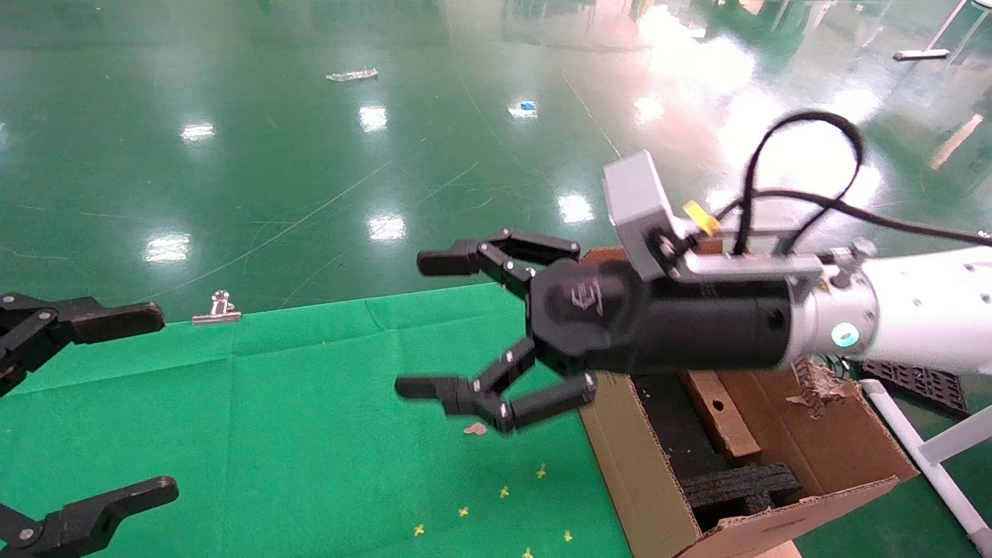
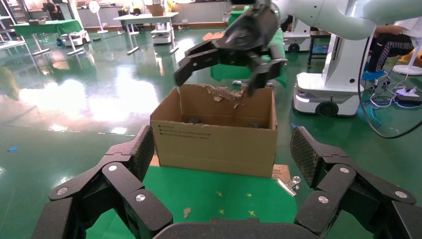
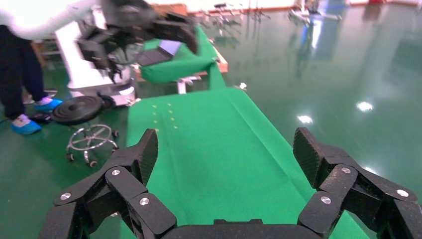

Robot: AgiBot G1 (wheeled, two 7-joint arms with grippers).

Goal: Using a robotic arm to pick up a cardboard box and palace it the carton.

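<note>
The carton [image 1: 635,465] stands at the table's right end, with upright flaps, a ragged far edge and black foam [image 1: 736,484] inside. The small cardboard box [image 1: 725,415], narrow and brown with a round hole, lies inside the carton beside the foam. My right gripper [image 1: 422,324] on the white robotic arm [image 1: 922,310] is open and empty, raised just left of the carton's near wall. In the left wrist view the right gripper [image 2: 219,78] hangs above the carton [image 2: 214,144]. My left gripper [image 1: 151,403] is open and empty at the far left, over the cloth.
A green cloth [image 1: 310,434] covers the table, with small yellow marks and a cardboard scrap [image 1: 475,428]. A metal clip [image 1: 218,308] sits on its far edge. A black crate [image 1: 914,384] and white frame stand right of the carton. The glossy green floor lies beyond.
</note>
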